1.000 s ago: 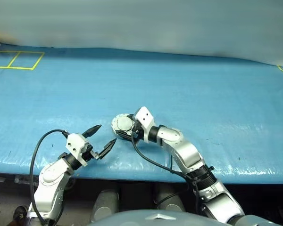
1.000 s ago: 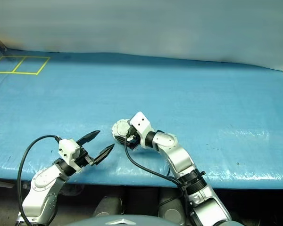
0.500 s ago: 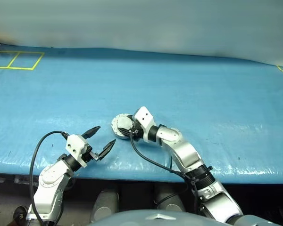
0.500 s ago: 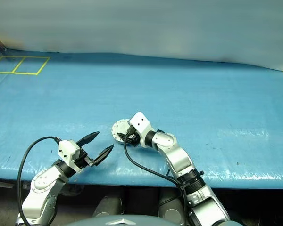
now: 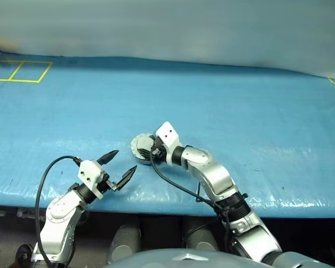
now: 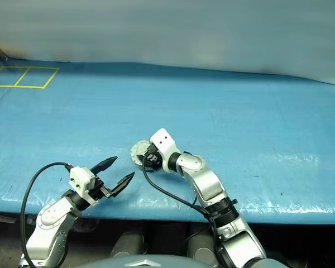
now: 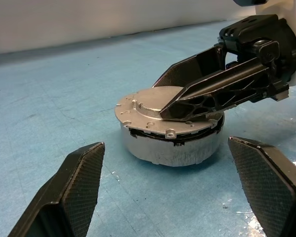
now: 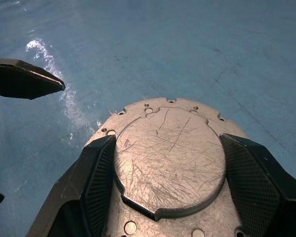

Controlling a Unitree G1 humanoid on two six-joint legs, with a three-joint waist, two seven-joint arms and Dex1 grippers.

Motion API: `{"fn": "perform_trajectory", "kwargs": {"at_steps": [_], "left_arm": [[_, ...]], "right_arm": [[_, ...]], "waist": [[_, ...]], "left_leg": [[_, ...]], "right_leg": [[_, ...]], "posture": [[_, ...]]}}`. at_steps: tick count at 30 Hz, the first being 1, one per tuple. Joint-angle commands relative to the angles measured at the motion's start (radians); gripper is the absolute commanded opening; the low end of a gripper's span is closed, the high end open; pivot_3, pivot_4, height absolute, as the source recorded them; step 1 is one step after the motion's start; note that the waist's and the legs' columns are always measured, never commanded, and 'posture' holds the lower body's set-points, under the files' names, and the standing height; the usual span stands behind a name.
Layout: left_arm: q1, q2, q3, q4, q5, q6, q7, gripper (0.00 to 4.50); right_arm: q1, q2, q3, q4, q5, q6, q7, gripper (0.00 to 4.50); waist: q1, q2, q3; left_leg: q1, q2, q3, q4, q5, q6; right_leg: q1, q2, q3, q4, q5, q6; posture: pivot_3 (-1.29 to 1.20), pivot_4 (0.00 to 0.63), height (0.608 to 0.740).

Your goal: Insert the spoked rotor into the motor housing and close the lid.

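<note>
Each arm was built of rounded silver-grey segments joined by black rings, ending in a boxy white wrist block; a thick black cable looped from the left arm [image 5: 60, 211] to its wrist, and another hung beneath the right arm [image 5: 212, 180]. The left gripper [image 5: 118, 167] carried two tapered, pointed black fingers, whose inner faces in the left wrist view had a fine cross-hatched texture. The right gripper [image 8: 170, 163] had matching textured pads, and its black fingers [image 7: 222, 91] showed open triangular lattice ribbing along their sides.

Even bright light, glare on tarp [image 5: 72, 111].
</note>
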Motion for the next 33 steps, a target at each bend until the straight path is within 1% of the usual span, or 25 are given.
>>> {"fn": "perform_trajectory", "kwargs": {"at_steps": [1, 7, 10, 20, 26, 29, 31, 33], "left_arm": [[0.0, -0.002, 0.017, -0.001, -0.003, -0.027, 0.003, 4.38], [-0.001, 0.0, 0.018, 0.002, -0.003, -0.027, 0.001, 4.38], [-0.003, -0.001, 0.016, 0.004, -0.001, -0.029, 0.001, 4.38], [-0.007, -0.002, 0.016, -0.005, -0.025, -0.012, -0.006, 4.38], [-0.011, 0.0, 0.017, -0.014, -0.04, -0.003, -0.009, 4.38], [-0.008, 0.001, 0.016, -0.016, -0.039, 0.0, -0.008, 4.38], [-0.008, 0.0, 0.015, -0.015, -0.039, 0.001, -0.008, 4.38], [-0.008, -0.003, 0.012, -0.015, -0.038, 0.001, -0.007, 4.38]], "right_arm": [[0.001, -0.014, 0.024, -0.002, -0.013, -0.01, 0.018, 3.02], [-0.003, -0.038, 0.018, 0.007, -0.016, -0.016, 0.035, 3.02], [-0.004, -0.05, 0.035, 0.021, -0.036, -0.028, 0.041, 3.02], [-0.007, -0.056, 0.037, 0.083, -0.047, -0.044, 0.045, 3.02], [-0.016, -0.032, -0.012, 0.115, 0.011, 0.034, 0.061, 3.02], [-0.02, -0.046, 0.004, 0.117, -0.018, 0.022, 0.056, 3.02], [-0.025, -0.073, 0.046, 0.131, -0.083, -0.024, 0.038, 3.02], [-0.027, -0.082, 0.059, 0.138, -0.102, -0.039, 0.029, 3.02]], "waist": [[0.0, 0.0, 0.0], [0.001, 0.0, 0.0], [0.001, 0.0, 0.0], [0.001, 0.0, 0.0], [0.001, 0.0, -0.002], [0.001, 0.0, -0.002], [0.001, 0.0, -0.003], [0.001, 0.001, -0.003]], "left_leg": [[0.0, 0.0, 0.0, 0.0, 0.0, 0.0], [0.0, 0.0, 0.0, 0.0, 0.0, 0.0], [0.0, 0.0, 0.0, 0.0, 0.0, 0.0], [0.001, 0.0, 0.0, 0.0, 0.0, 0.0], [0.003, 0.0, 0.0, 0.0, 0.0, 0.0], [0.004, 0.0, 0.0, 0.0, 0.0, 0.0], [0.004, 0.0, 0.0, 0.0, 0.0, 0.0], [0.006, 0.0, 0.0, 0.0, 0.0, 0.0]], "right_leg": [[0.0, 0.0, 0.0, 0.0, 0.0, 0.0], [0.0, 0.0, 0.0, 0.0, 0.0, 0.0], [0.0, 0.0, 0.0, 0.0, 0.0, 0.0], [0.001, 0.0, 0.0, 0.0, 0.0, 0.0], [0.002, 0.0, 0.0, 0.0, 0.0, 0.0], [0.004, 0.0, 0.0, 0.0, 0.0, 0.0], [0.005, 0.0, 0.0, 0.0, 0.0, 0.0], [0.006, 0.0, 0.0, 0.0, 0.0, 0.0]], "posture": [[0.0, 0.15, 0.74], [0.0, 0.15, 0.74], [0.0, 0.15, 0.74], [0.0, 0.15, 0.74], [0.0, 0.15, 0.74], [0.0, 0.15, 0.74], [0.0, 0.15, 0.74], [0.0, 0.15, 0.74]]}}
